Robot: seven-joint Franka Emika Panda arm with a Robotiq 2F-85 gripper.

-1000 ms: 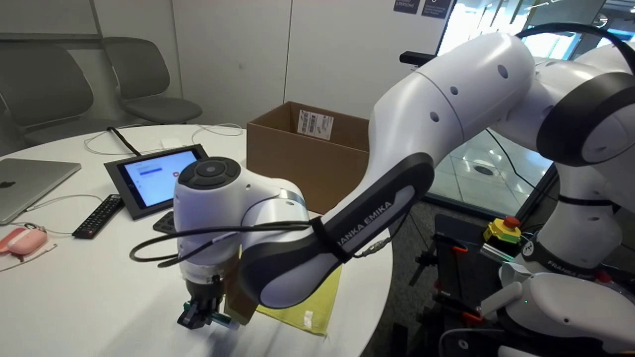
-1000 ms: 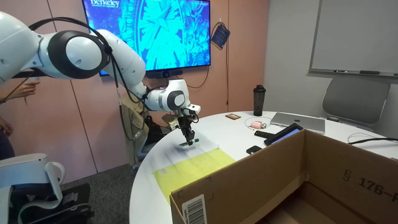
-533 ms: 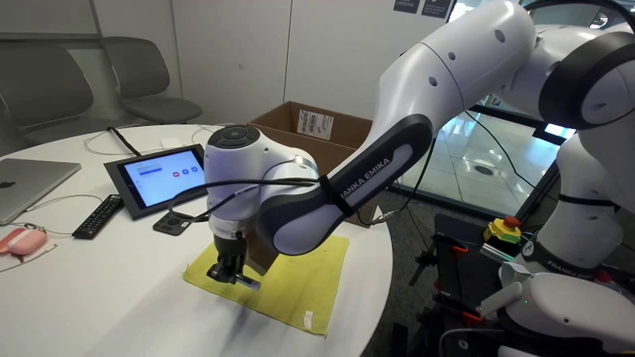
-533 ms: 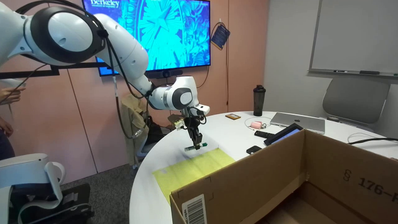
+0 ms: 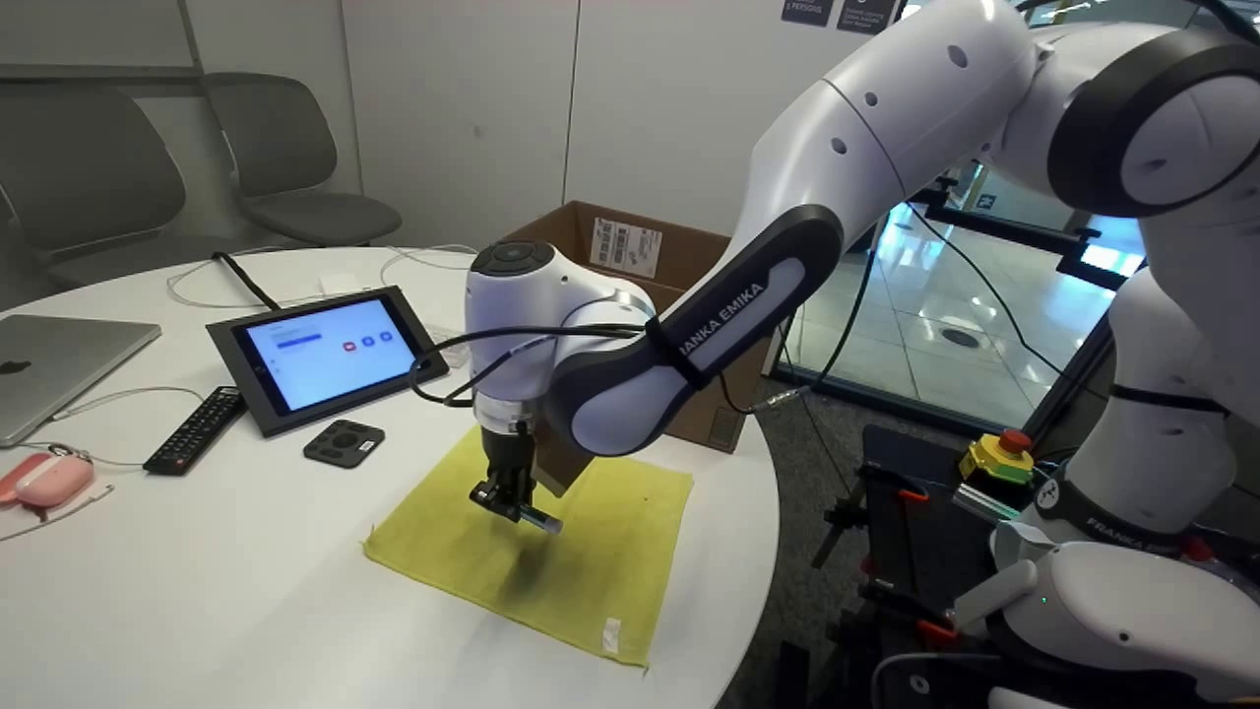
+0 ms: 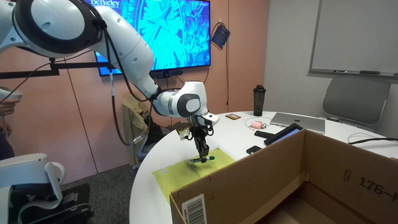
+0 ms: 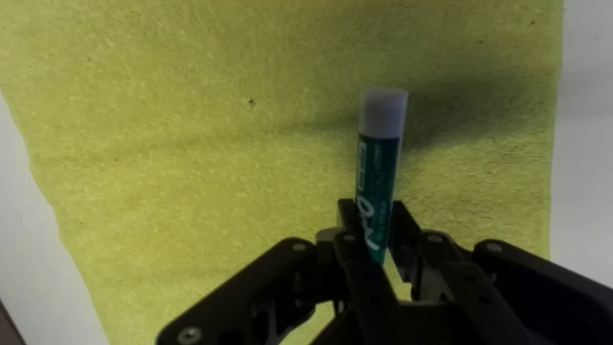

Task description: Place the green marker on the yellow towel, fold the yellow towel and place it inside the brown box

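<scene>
Gripper [image 7: 374,221] and green marker [image 7: 380,163]: moved from over bare table [image 5: 226,571] beside yellow towel [image 5: 610,561] to over the towel. Same towel: mostly screened by arm [image 5: 837,177] earlier in an exterior view, now largely exposed.

Across the three views we count one robot arm [image 5: 837,167], one counter [image 5: 197,591], one green marker [image 7: 380,172], one yellow towel [image 5: 605,561] with one white tag [image 5: 611,635], and one brown box [image 6: 248,174]. On the counter we further number one laptop [image 5: 74,369], one tablet [image 5: 330,353], one black remote control [image 5: 195,430], one small flat black device [image 5: 344,443], one pink case [image 6: 256,125] and one dark bottle [image 6: 258,102]. In an exterior view we record two grey chairs [image 5: 89,177], two wall signs [image 5: 866,15] and one red button [image 5: 1014,440]; in an exterior view, one wall screen [image 6: 174,34] and one whiteboard [image 6: 357,34].
</scene>
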